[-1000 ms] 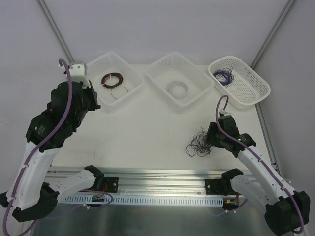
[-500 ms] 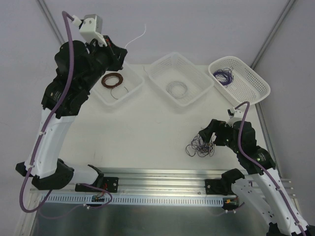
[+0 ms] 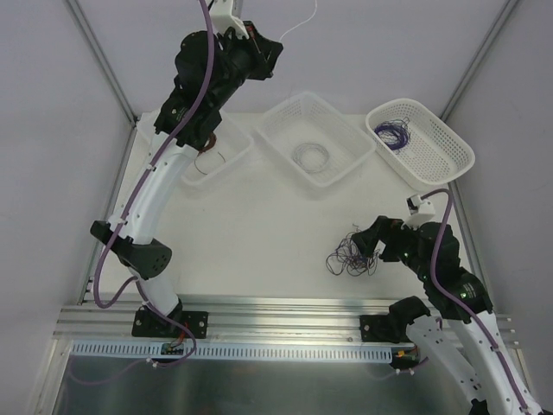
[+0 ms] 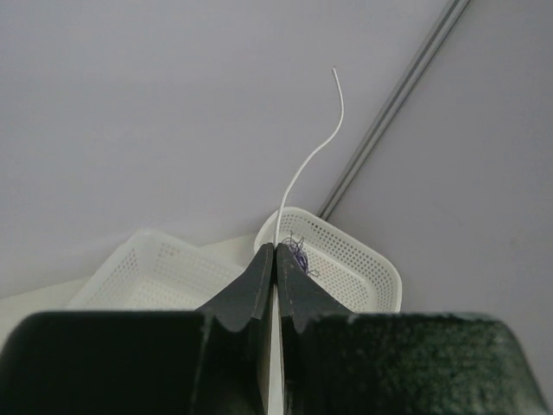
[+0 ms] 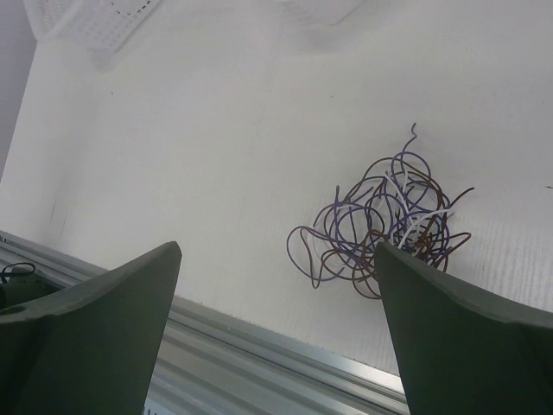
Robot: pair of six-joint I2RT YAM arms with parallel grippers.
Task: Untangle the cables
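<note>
— How far along was the job?
— Partway, I'd judge. The table carried three baskets along its far edge: the left basket, half hidden behind the left arm; the middle basket, holding a whitish coil; and the right basket, holding purple wire. So some strands looked sorted already.
— And what was left?
— The cables lay as a knotted clump near the table's front edge, right of centre. Purple, brown and a little white were looped together. That all remained to be pulled apart.
— The claws?
— The right gripper hung spread wide just beside the clump, holding nothing. The left gripper was pressed together high over the far baskets, pinching a white wire whose free end curled upward.
— Room to move?
— There was plenty of bare table left of the clump. The rail ran near its front side, and a post hemmed in the right basket.
</note>
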